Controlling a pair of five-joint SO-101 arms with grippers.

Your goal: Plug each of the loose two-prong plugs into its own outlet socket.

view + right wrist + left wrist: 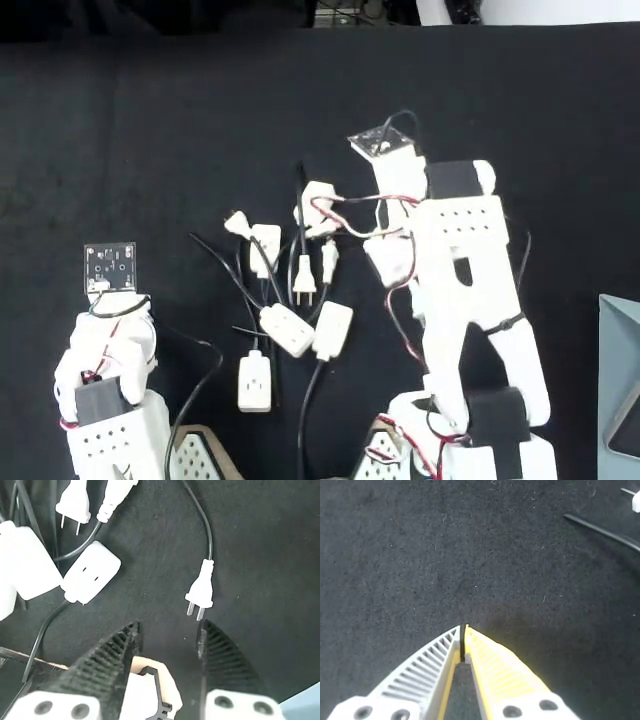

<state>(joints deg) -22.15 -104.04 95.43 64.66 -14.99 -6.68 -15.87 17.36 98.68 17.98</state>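
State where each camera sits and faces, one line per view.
High view: fixed above, looking down on the black table; left arm and right arm show.
Left wrist view: on the left wrist, facing bare table past the shut left gripper.
Right wrist view: on the right wrist, facing a plug and socket past the open right gripper.
Shared: high and right wrist views both show plugs and sockets.

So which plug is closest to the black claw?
The white plug lying alone, its prongs pointing at the open right gripper. The other plug lies farther off, by the white socket.
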